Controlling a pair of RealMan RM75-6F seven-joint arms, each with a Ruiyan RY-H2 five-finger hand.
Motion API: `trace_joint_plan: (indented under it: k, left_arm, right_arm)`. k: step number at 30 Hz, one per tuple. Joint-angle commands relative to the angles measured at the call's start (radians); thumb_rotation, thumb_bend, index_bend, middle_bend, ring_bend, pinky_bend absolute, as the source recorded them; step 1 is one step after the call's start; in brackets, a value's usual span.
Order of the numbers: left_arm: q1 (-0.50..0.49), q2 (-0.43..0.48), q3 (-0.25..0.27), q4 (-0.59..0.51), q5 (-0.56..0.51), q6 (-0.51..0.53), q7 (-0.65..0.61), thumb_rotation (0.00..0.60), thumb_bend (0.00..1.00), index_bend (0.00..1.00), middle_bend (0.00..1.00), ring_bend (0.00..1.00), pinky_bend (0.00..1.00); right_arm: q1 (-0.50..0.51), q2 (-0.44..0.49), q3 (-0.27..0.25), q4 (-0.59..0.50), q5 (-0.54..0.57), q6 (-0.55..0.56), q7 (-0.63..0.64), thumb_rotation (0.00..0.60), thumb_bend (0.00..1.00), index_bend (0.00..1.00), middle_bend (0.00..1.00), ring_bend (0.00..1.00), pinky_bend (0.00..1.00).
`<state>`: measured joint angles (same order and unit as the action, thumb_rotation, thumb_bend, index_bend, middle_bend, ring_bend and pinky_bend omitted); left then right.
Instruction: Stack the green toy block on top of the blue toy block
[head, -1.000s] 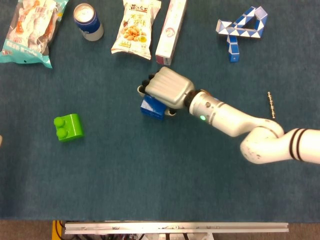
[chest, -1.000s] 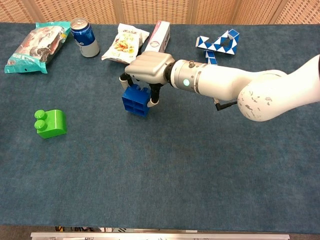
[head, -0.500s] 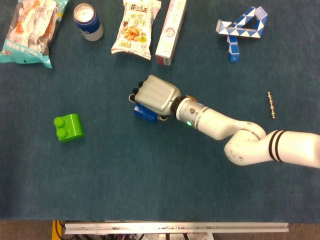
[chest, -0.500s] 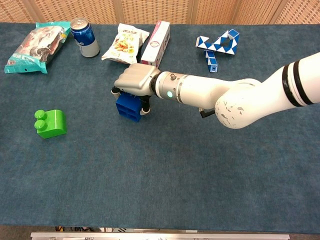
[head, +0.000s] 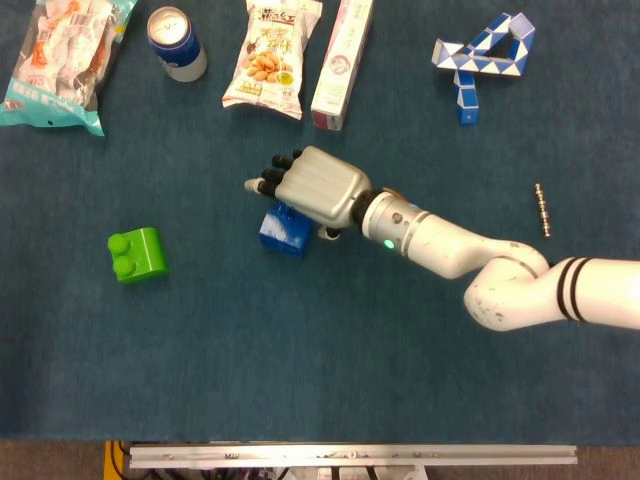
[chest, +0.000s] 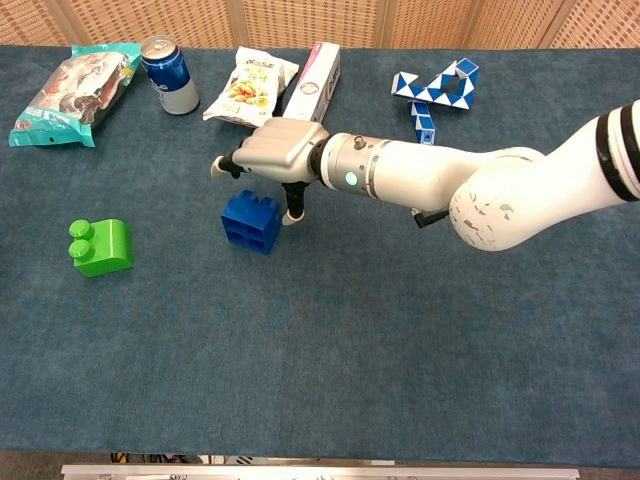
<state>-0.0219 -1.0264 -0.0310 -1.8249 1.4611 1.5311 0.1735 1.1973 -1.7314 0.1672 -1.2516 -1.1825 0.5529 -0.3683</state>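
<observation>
On the blue-carpeted counter (chest: 330, 350), the green toy block (chest: 100, 246) sat at the far left, its two studs toward 9 o'clock, with nothing touching it. Well apart at its 3 o'clock stood the blue toy block (chest: 251, 219), resting free on the counter. Just at that block's 12 o'clock hovered the right hand (chest: 272, 155), released, its fingers (head: 272, 178) spread toward 9 o'clock and holding nothing; its thumb hung close by the block's right side, though whether they touched was hard to tell. Along the far edge lay a snack bag (head: 62, 60), a can (head: 177, 42), a nut packet (head: 268, 56), a long box (head: 338, 66) and, at the right, a blue-and-white twist puzzle (head: 482, 52). The left hand showed in neither view
</observation>
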Motion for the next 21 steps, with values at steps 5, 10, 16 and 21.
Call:
trace_joint_plan:
  k: [5, 10, 16, 21]
  left_arm:
    - [-0.002, -0.002, 0.003, -0.001, 0.004, -0.004, 0.007, 0.600, 0.22, 0.34, 0.34, 0.31, 0.25]
    - [-0.004, -0.004, 0.004, -0.006, 0.010, -0.005, 0.014, 0.600, 0.22, 0.33, 0.34, 0.31, 0.25]
    - [-0.001, -0.005, 0.006, -0.006, 0.008, -0.004, 0.017, 0.600, 0.22, 0.33, 0.34, 0.31, 0.25]
    - [-0.001, -0.006, 0.004, -0.003, 0.004, -0.005, 0.016, 0.600, 0.22, 0.33, 0.34, 0.31, 0.25]
  right_arm:
    - [-0.029, 0.075, -0.018, -0.061, 0.030, 0.011, 0.019, 0.600, 0.11, 0.14, 0.23, 0.17, 0.32]
    - [-0.032, 0.090, -0.037, -0.079, 0.054, -0.019, 0.038, 0.600, 0.11, 0.14, 0.23, 0.17, 0.31]
    - [-0.028, 0.079, -0.053, -0.080, 0.060, -0.037, 0.056, 0.600, 0.11, 0.14, 0.23, 0.18, 0.31]
    - [-0.027, 0.068, -0.046, -0.097, 0.039, -0.037, 0.095, 0.600, 0.12, 0.14, 0.23, 0.18, 0.31]
